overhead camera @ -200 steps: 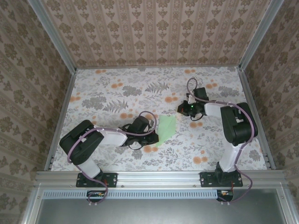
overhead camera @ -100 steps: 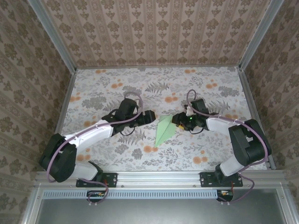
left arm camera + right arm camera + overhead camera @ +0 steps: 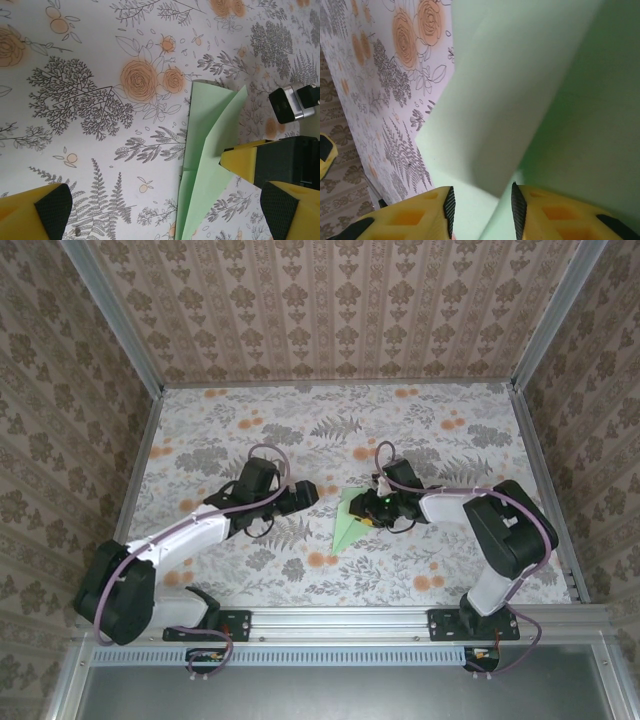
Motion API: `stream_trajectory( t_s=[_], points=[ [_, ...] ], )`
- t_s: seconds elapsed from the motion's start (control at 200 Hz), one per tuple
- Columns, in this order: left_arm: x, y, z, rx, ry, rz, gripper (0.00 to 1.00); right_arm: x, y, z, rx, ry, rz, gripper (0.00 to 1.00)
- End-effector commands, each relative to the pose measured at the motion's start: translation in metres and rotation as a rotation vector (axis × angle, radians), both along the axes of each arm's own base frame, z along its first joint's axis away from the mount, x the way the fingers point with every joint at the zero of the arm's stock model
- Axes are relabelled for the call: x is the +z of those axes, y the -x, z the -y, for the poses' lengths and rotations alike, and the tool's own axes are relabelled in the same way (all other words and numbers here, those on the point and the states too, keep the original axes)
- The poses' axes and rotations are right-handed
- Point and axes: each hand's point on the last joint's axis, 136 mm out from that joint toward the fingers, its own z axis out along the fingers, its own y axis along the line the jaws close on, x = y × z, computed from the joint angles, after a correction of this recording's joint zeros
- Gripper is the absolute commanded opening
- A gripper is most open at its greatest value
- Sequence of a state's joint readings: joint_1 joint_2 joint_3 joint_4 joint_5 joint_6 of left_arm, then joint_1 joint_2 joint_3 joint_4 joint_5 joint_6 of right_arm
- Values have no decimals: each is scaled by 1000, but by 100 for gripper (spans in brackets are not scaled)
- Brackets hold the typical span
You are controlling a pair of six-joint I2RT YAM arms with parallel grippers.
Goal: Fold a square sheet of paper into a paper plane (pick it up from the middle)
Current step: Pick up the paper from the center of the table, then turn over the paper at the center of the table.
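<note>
The square sheet of paper (image 3: 347,521), pale green, lies mid-table folded into a narrow pointed shape like a rough paper plane, with one flap standing up. In the left wrist view the paper (image 3: 207,150) sits right of centre. My left gripper (image 3: 312,493) is just left of it, wide open, with bare tabletop between its fingertips (image 3: 50,207). My right gripper (image 3: 362,508) rests over the paper's upper right edge. Its jaws (image 3: 482,205) stand apart, the raised flap (image 3: 520,90) rising between them unpinched. Its yellow finger (image 3: 242,161) touches the paper's right side.
The floral tabletop (image 3: 250,430) is walled by patterned panels on three sides, with metal rails (image 3: 340,618) at the near edge. Both arm bases (image 3: 210,625) sit on that rail. Free table lies behind and to either side of the paper.
The left arm swung from the paper's near-left edge to its left side and opened. The right gripper moved left onto the paper and opened. The paper now looks narrower.
</note>
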State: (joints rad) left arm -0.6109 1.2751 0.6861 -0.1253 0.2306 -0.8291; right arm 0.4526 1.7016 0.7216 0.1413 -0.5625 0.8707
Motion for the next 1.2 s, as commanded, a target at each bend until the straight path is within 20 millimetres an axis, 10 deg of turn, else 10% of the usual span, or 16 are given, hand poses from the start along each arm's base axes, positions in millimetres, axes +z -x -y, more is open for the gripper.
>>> stream_trajectory(
  t_s=[0.0, 0.27, 0.835, 1.195],
  points=[
    [3, 3, -6, 14, 24, -4, 100, 8, -7, -16, 3, -63, 12, 36],
    [0, 11, -4, -4, 106, -41, 100, 5, -8, -27, -36, -117, 30, 17],
    [60, 33, 47, -184, 554, -40, 100, 180, -40, -50, 74, -553, 272, 6],
    [105, 20, 64, -212, 755, 58, 93, 198, -39, -58, 89, -637, 256, 7]
  ],
)
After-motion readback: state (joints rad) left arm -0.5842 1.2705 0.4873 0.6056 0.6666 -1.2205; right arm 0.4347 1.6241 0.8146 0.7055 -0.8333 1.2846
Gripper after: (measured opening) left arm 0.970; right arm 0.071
